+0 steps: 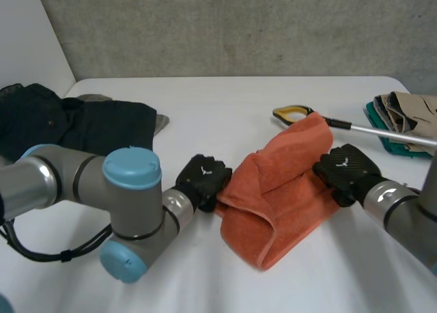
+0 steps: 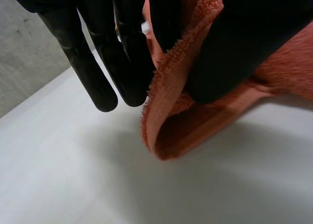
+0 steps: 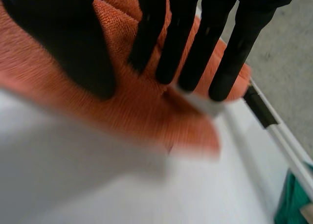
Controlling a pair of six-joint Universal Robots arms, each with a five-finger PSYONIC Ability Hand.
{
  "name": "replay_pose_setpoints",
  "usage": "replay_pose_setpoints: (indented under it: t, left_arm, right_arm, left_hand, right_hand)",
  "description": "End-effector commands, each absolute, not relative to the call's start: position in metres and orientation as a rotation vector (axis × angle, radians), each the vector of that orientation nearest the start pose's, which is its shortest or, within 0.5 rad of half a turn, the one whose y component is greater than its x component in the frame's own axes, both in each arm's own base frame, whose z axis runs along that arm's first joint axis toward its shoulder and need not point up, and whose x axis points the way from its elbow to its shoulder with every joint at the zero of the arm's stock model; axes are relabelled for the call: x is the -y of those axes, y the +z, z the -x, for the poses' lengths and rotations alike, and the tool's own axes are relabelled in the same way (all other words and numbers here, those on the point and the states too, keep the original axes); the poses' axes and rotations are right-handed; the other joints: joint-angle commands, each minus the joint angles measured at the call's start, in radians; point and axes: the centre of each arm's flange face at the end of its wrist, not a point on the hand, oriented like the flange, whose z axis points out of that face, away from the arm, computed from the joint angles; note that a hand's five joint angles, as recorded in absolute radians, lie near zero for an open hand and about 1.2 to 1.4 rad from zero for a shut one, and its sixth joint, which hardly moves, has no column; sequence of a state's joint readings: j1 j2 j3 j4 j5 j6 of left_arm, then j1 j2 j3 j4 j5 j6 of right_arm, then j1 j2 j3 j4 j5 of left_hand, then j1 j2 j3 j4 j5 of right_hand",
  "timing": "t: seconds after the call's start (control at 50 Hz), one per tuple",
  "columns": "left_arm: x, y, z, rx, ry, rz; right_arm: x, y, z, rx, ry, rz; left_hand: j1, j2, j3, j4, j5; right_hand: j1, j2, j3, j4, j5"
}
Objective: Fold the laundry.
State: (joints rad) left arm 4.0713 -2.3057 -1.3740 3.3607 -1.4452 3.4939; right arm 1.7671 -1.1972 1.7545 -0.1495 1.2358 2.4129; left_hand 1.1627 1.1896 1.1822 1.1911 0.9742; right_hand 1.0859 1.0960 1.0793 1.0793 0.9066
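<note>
An orange towel (image 1: 273, 197) lies bunched and partly doubled over in the middle of the white table (image 1: 225, 101). My left hand (image 1: 203, 180) is at its left edge. In the left wrist view the towel's hem (image 2: 166, 126) runs between the thumb and the fingers (image 2: 122, 53), which pinch it. My right hand (image 1: 348, 168) is at the towel's right edge, near a far corner. In the right wrist view its thumb (image 3: 73, 43) and straight fingers close onto the towel (image 3: 146, 111), with the white table showing between folds at the fingertips.
A reaching tool with a yellow-and-black handle (image 1: 293, 113) and a metal rod (image 3: 274, 131) lies just beyond the towel. Dark clothes (image 1: 75, 121) are heaped at the far left. A folded pile of beige and teal laundry (image 1: 403, 118) sits at the far right.
</note>
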Motion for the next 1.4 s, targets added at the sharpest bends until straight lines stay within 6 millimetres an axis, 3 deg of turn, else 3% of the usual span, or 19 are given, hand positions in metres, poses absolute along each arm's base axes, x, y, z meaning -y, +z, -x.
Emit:
replay_pose_setpoints:
  t: [0.02, 0.06, 0.08, 0.12, 0.14, 0.16, 0.24, 0.32, 0.4, 0.48, 0.58, 0.76, 0.86, 0.92, 0.98, 1.02, 1.16, 1.28, 1.4]
  left_arm:
    - [0.274, 0.169, 0.364, -2.208, -2.186, -1.164]
    - [0.279, 0.202, 0.363, -2.123, -2.300, -1.092]
    - [0.283, 0.235, 0.363, -2.017, -2.429, -1.033]
    - [0.288, 0.272, 0.363, -1.871, -2.572, -0.961]
    - [0.291, 0.291, 0.362, -1.789, -2.649, -0.913]
    - [0.297, 0.333, 0.359, -1.607, -2.799, -0.806]
    - [0.305, 0.406, 0.346, -1.223, -3.029, -0.586]
    - [0.309, 0.440, 0.334, -1.047, -3.088, -0.474]
    - [0.312, 0.421, 0.332, -1.163, -3.026, -0.526]
    - [0.313, 0.385, 0.325, -1.344, -2.911, -0.600]
    - [0.315, 0.324, 0.308, -1.608, -2.699, -0.693]
    - [0.262, 0.209, 0.280, -2.009, -2.229, -0.971]
    - [0.238, 0.169, 0.268, -2.083, -2.036, -1.093]
    - [0.230, 0.160, 0.266, -2.094, -1.990, -1.133]
    - [0.225, 0.162, 0.270, -2.088, -2.003, -1.152]
    - [0.226, 0.164, 0.271, -2.080, -2.015, -1.151]
    - [0.236, 0.190, 0.274, -2.004, -2.111, -1.095]
    - [0.242, 0.201, 0.277, -1.971, -2.153, -1.068]
    - [0.245, 0.203, 0.277, -1.962, -2.164, -1.065]
  right_arm:
    - [0.301, 0.165, -0.243, -2.059, -1.981, 1.273]
    - [0.311, 0.175, -0.243, -2.045, -2.060, 1.196]
    - [0.324, 0.192, -0.244, -2.014, -2.175, 1.106]
    - [0.338, 0.214, -0.246, -1.953, -2.306, 1.011]
    - [0.346, 0.229, -0.248, -1.903, -2.386, 0.955]
    - [0.361, 0.262, -0.248, -1.810, -2.543, 0.843]
    - [0.381, 0.330, -0.242, -1.595, -2.813, 0.579]
    - [0.382, 0.372, -0.236, -1.410, -2.927, 0.374]
    - [0.374, 0.382, -0.237, -1.359, -2.927, 0.378]
    - [0.370, 0.359, -0.237, -1.483, -2.813, 0.513]
    - [0.355, 0.303, -0.240, -1.805, -2.499, 0.716]
    - [0.302, 0.198, -0.227, -2.393, -1.778, 0.988]
    - [0.293, 0.166, -0.210, -2.489, -1.633, 1.096]
    - [0.297, 0.162, -0.203, -2.478, -1.649, 1.082]
    - [0.300, 0.159, -0.197, -2.486, -1.661, 1.052]
    - [0.302, 0.160, -0.194, -2.501, -1.665, 1.026]
    - [0.294, 0.171, -0.187, -2.521, -1.653, 0.927]
    - [0.271, 0.156, -0.185, -2.589, -1.464, 0.950]
    - [0.276, 0.148, -0.187, -2.532, -1.588, 0.979]
  left_hand:
    - [0.234, 0.207, 0.214, 0.205, 0.248]
    - [0.234, 0.207, 0.214, 0.205, 0.248]
    - [0.234, 0.207, 0.214, 0.205, 0.248]
    - [0.234, 0.207, 0.214, 0.205, 0.248]
    - [0.234, 0.207, 0.214, 0.205, 0.248]
    - [0.234, 0.207, 0.214, 0.205, 0.248]
    - [0.234, 0.207, 0.214, 0.205, 0.248]
    - [0.234, 0.207, 0.214, 0.205, 0.248]
    - [0.234, 0.207, 0.214, 0.205, 0.248]
    - [0.234, 0.207, 0.214, 0.205, 0.248]
    - [0.234, 0.207, 0.214, 0.205, 0.248]
    - [0.234, 0.207, 0.214, 0.205, 0.248]
    - [0.234, 0.207, 0.214, 0.205, 0.248]
    - [0.234, 0.207, 0.214, 0.205, 0.248]
    - [0.234, 0.207, 0.214, 0.205, 0.248]
    - [0.234, 0.207, 0.214, 0.205, 0.248]
    - [0.234, 0.207, 0.214, 0.205, 0.248]
    - [0.234, 0.207, 0.214, 0.205, 0.248]
    - [0.234, 0.207, 0.214, 0.205, 0.248]
  right_hand:
    - [0.310, 0.300, 0.317, 0.317, 0.315]
    - [0.310, 0.300, 0.317, 0.317, 0.315]
    - [0.310, 0.300, 0.317, 0.317, 0.315]
    - [0.310, 0.300, 0.317, 0.317, 0.315]
    - [0.310, 0.300, 0.317, 0.317, 0.315]
    - [0.310, 0.300, 0.317, 0.317, 0.315]
    - [0.310, 0.300, 0.317, 0.317, 0.315]
    - [0.310, 0.300, 0.317, 0.317, 0.315]
    - [0.310, 0.300, 0.317, 0.317, 0.315]
    - [0.310, 0.300, 0.317, 0.317, 0.315]
    - [0.310, 0.300, 0.317, 0.317, 0.315]
    - [0.310, 0.300, 0.317, 0.317, 0.315]
    - [0.310, 0.300, 0.317, 0.317, 0.315]
    - [0.282, 0.272, 0.289, 0.289, 0.287]
    - [-0.525, -0.535, -0.518, -0.518, -0.520]
    - [-0.666, -0.676, -0.659, -0.659, -0.661]
    - [-0.663, -0.673, -0.657, -0.657, -0.658]
    - [-0.687, -0.697, -0.680, -0.680, -0.682]
    - [-0.637, -0.647, -0.630, -0.630, -0.632]
